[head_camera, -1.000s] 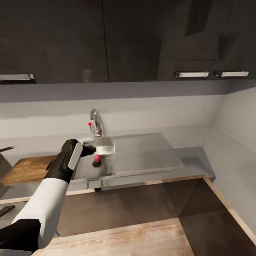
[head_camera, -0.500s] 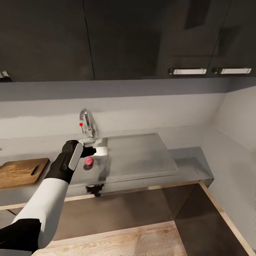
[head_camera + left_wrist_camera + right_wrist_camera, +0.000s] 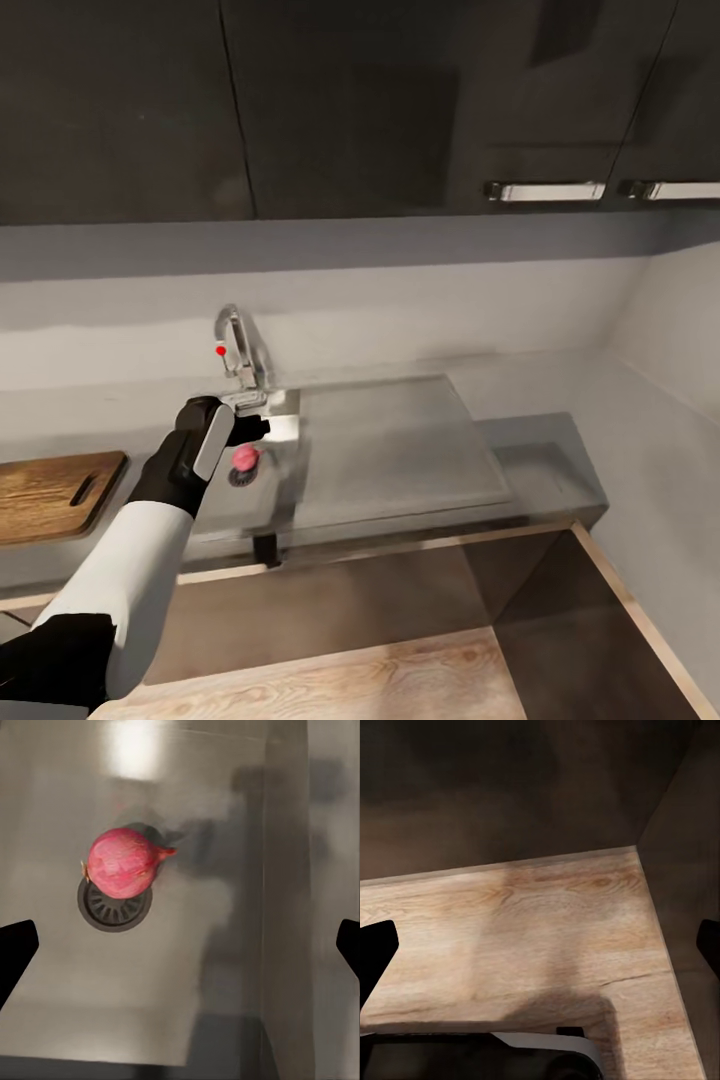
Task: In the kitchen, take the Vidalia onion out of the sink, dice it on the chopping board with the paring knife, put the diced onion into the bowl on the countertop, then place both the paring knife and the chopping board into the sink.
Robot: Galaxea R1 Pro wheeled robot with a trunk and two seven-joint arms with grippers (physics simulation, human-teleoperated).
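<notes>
A pink-red Vidalia onion [image 3: 243, 458] lies on the round drain [image 3: 112, 907] in the grey steel sink [image 3: 282, 430]. In the left wrist view the onion [image 3: 122, 862] sits ahead of the gap between the two dark fingertips [image 3: 15, 952]. My left gripper [image 3: 256, 428] hangs open just above the basin, over the onion and not touching it. The brown chopping board [image 3: 50, 490] rests on the countertop [image 3: 545, 450] to the sink's left. My right gripper [image 3: 540, 945] is open and empty over a light wooden floor. The paring knife and the bowl are out of view.
A chrome tap [image 3: 235, 345] with a red dot stands behind the basin, close to my left wrist. The flat drainboard [image 3: 400, 440] spreads to the right. Dark wall cabinets [image 3: 400, 100] hang overhead. The countertop turns a corner at the far right.
The head camera has swung, so the sink and board sit further left in the picture. My left gripper has shifted slightly and now hangs more directly over the onion.
</notes>
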